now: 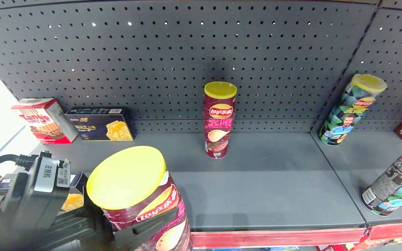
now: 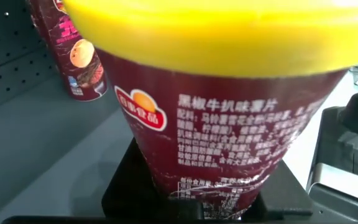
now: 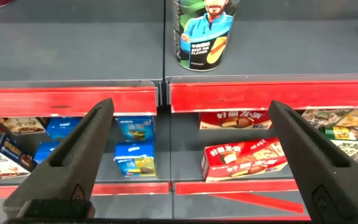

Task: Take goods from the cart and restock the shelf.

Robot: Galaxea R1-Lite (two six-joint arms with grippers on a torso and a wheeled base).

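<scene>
- The shelf (image 1: 274,181) is mostly bare across its middle section, so I'd judge the restocking to be early, with plenty left to fill.
- The held can (image 1: 141,198), dark red with a yellow lid, is by the front edge of the shelf towards its left end. It looks tilted and not yet set down. Its base is cut off, so I can't tell whether it touches the shelf.
- The left gripper (image 1: 131,226) has its jaws closed around the body of that can. The far jaw is hidden behind it.
- The right gripper (image 3: 190,106) hangs before the red front edge with its jaws spread wide and nothing between them.
- A matching standing can (image 1: 219,120) is upright near the back edge, mid-shelf; that one looks placed.
- A green can (image 1: 351,111) stands at the back of the right-hand section, and a speckled can (image 1: 393,184) nearer its front is partly cut off.
- A red box (image 1: 44,120) and a dark box (image 1: 99,123) sit in the back left corner.
- Something yellow (image 1: 72,201) behind the left arm is too hidden to name.
</scene>
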